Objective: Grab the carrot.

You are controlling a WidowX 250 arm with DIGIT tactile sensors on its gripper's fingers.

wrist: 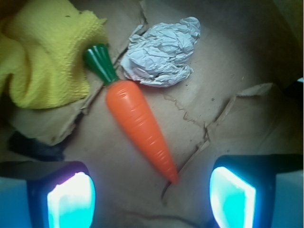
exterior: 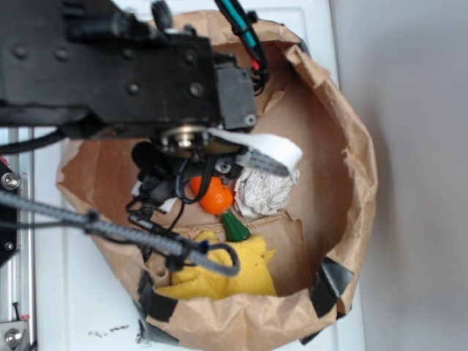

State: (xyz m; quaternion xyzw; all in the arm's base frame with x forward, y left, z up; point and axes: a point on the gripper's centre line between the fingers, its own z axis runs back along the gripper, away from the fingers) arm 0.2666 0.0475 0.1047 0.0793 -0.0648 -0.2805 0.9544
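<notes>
**One carrot on the bag floor, jaws wide above its tip**

I see one carrot (wrist: 139, 124) lying flat on the brown paper floor, untouched. Its green stem cap (wrist: 100, 62) points toward the cloth and its narrow tip points toward my gripper (wrist: 152, 192). In the exterior view only the fat orange end (exterior: 215, 196) and the green cap show below the arm; the rest of it is hidden.

Taking the carrot as my landmark: one crumpled white paper ball (wrist: 161, 52) sits just beside its stem end, on the side away from the cloth, very close to the cap, though I cannot tell whether they touch. One yellow cloth (wrist: 42, 54) is bunched on the other side of the cap, and the cap's end rests against its edge.

My gripper hangs over the carrot's pointed end with its jaws spread wide. I count two fingers (wrist: 70, 199), one on each side of the tip, neither touching it. They hold nothing.

All three items lie inside one brown paper bag (exterior: 351, 139) with its rim rolled down, patched with black tape (exterior: 333, 281) near the cloth. The bag stands on a white surface (exterior: 66, 314).
</notes>
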